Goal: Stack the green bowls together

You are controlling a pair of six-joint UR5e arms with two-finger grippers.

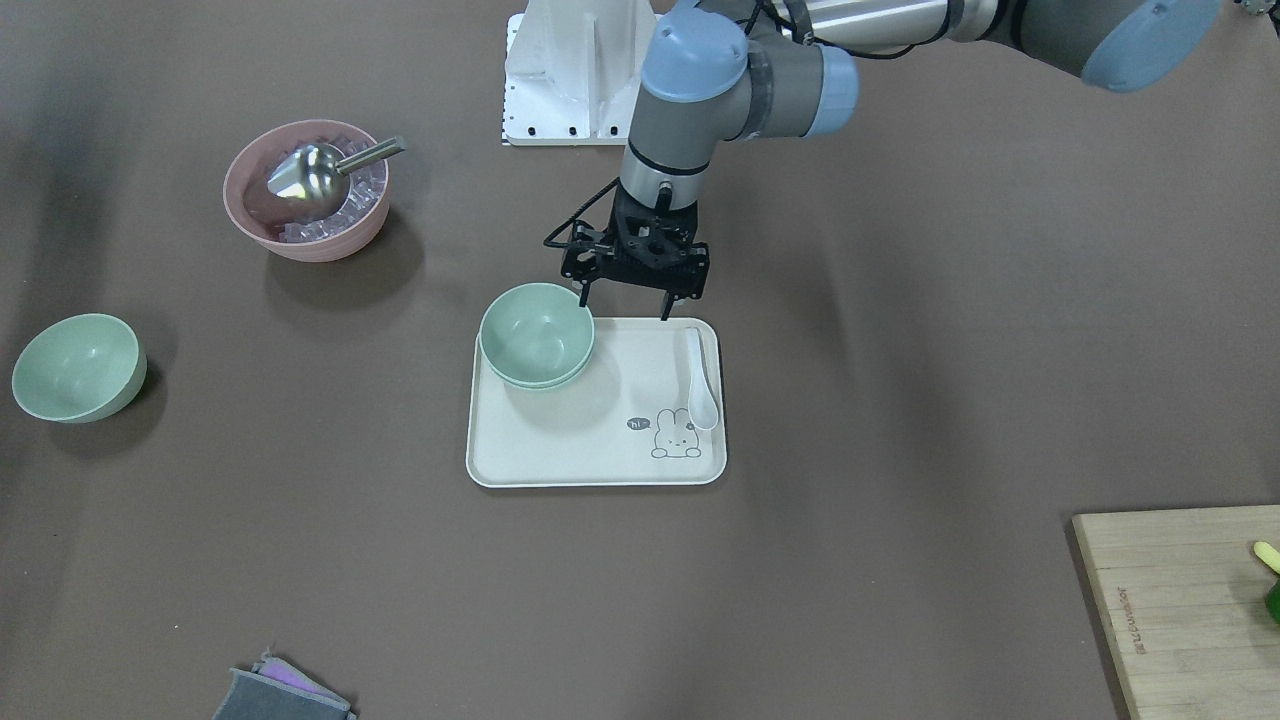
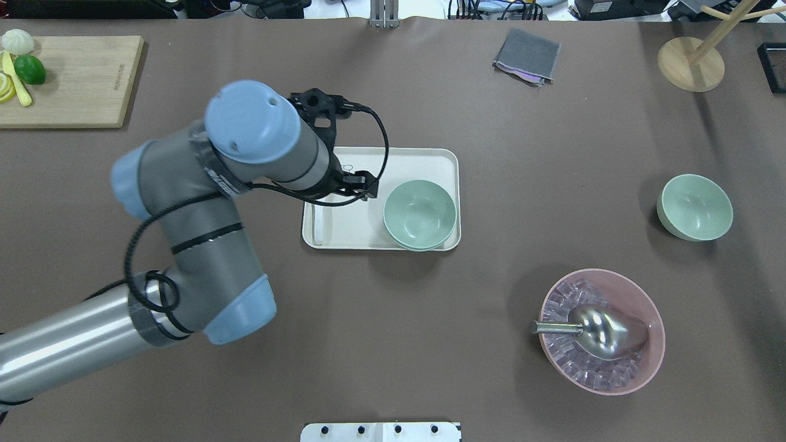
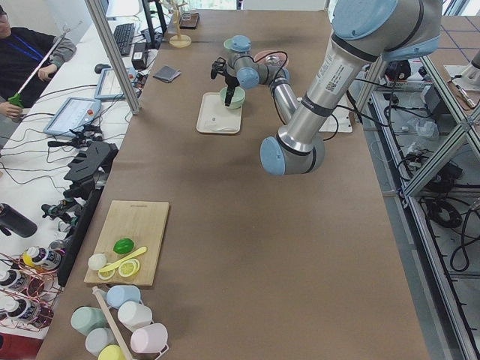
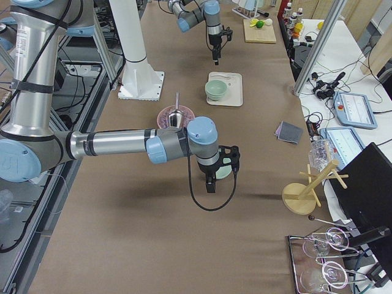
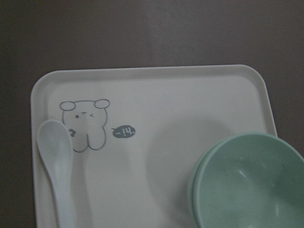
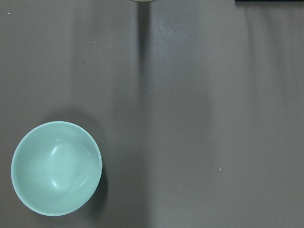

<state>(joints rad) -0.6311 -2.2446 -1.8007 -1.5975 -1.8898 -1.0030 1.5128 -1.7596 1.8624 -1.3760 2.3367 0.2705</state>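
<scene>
Cream rectangular plastic tray (image 1: pixel 580 455), middle of the worktop: the word "hi" in pale letters on a dark grey speech bubble (image 1: pixel 639 424), printed beside a line-drawn rabbit (image 1: pixel 676 437). Pale wooden cutting board (image 1: pixel 1190 620), far left corner of the worktop: one burnt-in line of lettering (image 1: pixel 1131 620), too small to read.

- Cream rectangular plastic tray (image 1: pixel 560 450) lying mid-table, white plastic spoon (image 1: pixel 700 385) resting on it.
- Pink round bowl (image 1: pixel 330 245) holding ice cubes (image 1: pixel 366 186) and shiny metal scoop (image 1: pixel 305 172).
</scene>
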